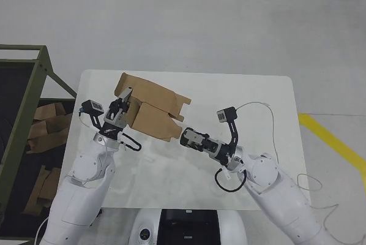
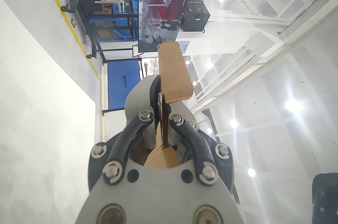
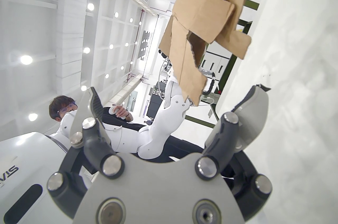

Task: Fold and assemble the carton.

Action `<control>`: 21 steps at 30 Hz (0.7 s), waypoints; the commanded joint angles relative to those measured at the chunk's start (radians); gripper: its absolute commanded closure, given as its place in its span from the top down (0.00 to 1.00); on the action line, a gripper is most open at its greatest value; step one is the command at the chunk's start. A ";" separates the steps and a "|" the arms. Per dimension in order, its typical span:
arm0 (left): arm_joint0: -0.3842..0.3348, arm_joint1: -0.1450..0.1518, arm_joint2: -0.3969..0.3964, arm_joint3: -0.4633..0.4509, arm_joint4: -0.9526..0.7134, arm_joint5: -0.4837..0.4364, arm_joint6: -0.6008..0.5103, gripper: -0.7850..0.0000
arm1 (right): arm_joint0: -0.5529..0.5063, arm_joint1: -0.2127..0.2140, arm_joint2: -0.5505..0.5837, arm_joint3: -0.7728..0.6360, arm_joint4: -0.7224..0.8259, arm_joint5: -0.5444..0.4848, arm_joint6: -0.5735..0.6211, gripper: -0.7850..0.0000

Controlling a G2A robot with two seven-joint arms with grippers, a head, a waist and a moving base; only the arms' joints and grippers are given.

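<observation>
the left gripper (image 1: 125, 101) is clenched on the carton (image 1: 152, 107): in its own wrist view the left gripper (image 2: 159, 97) pinches a thin cardboard edge between its black pads, and a rounded flap of the carton (image 2: 173, 69) stands up just past them. the right gripper (image 1: 185, 136) is released and holds nothing. it sits just beside the carton's corner on the side opposite the left gripper. in its wrist view the right gripper (image 3: 174, 91) has its jaws spread wide, and the carton (image 3: 203, 11) hangs ahead of them with its lowest ragged corner pointing into the gap, not yet between the pads.

the carton looks lifted off the table (image 1: 244, 98), which lies under it and reaches well past it on the right gripper's side. it is partly folded, with panels bent and flaps loose, so the task seems to be at an early step: one arm steadies the blank while the other gets set to take a flap. the next move probably calls for the right gripper to close on that near corner or flap and bend it along its crease, while the left grip holds firm.

it is hard to tell whether the right gripper touches the carton's corner. the pinched edge is hidden by the left pads, and the carton's far edge is cut off in the right wrist view.
</observation>
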 commanded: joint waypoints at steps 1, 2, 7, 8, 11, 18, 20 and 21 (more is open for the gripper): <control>-0.002 -0.002 0.000 0.002 -0.001 -0.001 -0.004 0.00 | 0.003 -0.001 -0.001 -0.001 0.003 0.003 0.004 0.85; -0.002 -0.002 -0.001 0.002 -0.001 -0.002 -0.005 0.00 | 0.004 -0.002 0.000 -0.002 0.004 0.004 0.005 0.78; -0.003 -0.006 -0.005 0.003 -0.002 -0.005 -0.009 0.00 | 0.007 -0.005 -0.001 -0.006 0.006 0.004 0.010 0.58; -0.002 -0.007 -0.006 0.004 -0.002 -0.006 -0.010 0.00 | 0.008 -0.006 -0.001 -0.006 0.005 0.004 0.011 0.56; -0.001 -0.009 -0.009 0.006 -0.002 -0.007 -0.014 0.00 | 0.010 -0.008 -0.003 -0.008 0.007 0.001 0.016 0.47; 0.001 -0.014 -0.014 0.007 0.000 -0.009 -0.022 0.00 | 0.013 -0.012 -0.004 -0.006 0.015 -0.002 0.026 0.46; 0.002 -0.015 -0.015 0.008 0.002 -0.010 -0.025 0.00 | 0.013 -0.013 -0.004 -0.005 0.019 -0.002 0.029 0.47; 0.002 -0.016 -0.015 0.008 0.003 -0.011 -0.027 0.00 | 0.013 -0.014 -0.003 -0.005 0.019 -0.002 0.031 0.47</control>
